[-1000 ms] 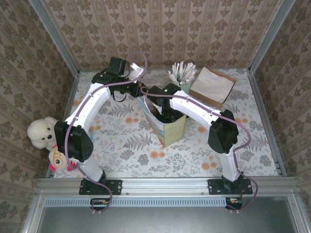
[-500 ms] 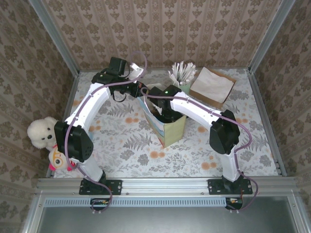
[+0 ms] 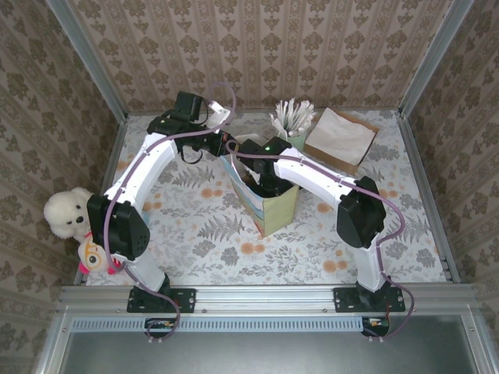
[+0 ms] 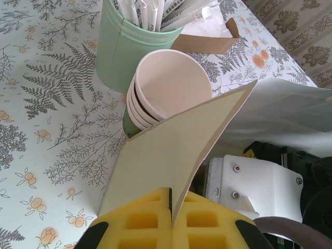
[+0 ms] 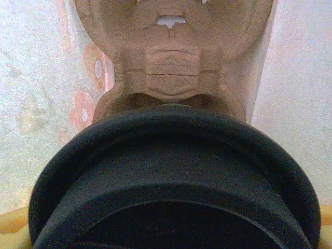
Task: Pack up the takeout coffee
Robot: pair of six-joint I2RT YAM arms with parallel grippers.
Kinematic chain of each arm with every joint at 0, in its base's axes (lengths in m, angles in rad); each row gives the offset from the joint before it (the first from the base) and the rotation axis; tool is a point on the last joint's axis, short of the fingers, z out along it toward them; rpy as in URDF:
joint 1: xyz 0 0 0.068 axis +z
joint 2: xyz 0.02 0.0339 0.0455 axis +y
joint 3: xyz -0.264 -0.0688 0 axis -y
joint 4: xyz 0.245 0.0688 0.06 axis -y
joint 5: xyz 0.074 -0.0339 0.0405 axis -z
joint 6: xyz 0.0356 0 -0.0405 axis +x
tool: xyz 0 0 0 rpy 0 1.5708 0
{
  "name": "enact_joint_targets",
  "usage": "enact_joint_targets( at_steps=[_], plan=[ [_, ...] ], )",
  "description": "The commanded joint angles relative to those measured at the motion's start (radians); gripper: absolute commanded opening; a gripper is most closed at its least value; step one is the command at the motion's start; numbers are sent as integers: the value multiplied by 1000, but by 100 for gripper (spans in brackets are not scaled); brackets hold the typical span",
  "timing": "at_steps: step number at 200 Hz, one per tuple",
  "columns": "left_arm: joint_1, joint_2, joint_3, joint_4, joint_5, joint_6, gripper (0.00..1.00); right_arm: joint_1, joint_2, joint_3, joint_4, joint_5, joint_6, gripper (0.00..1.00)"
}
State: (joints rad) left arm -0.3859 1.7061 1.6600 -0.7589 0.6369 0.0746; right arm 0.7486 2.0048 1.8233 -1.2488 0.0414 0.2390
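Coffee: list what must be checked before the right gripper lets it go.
1. Bag flap pinched by the left gripper: ok.
2. Bag upright, mouth open around the right arm: ok.
3. Lid of the coffee between the fingers of the right gripper: ok.
4. Pulp tray lying below the coffee: ok.
5. Cup bottom seated in a tray slot: cannot tell, the lid hides it.
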Motion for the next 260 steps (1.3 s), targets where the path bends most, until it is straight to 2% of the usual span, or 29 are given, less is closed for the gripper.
enact_joint_targets(
  at_steps=[1, 260],
  plan=[
    [-2, 10, 21, -14, 32, 0, 0, 1, -45, -23, 22, 21, 9, 48],
    [-10, 20, 27, -20, 27, -8, 0, 0, -37, -156, 107, 24, -7, 47]
  ],
)
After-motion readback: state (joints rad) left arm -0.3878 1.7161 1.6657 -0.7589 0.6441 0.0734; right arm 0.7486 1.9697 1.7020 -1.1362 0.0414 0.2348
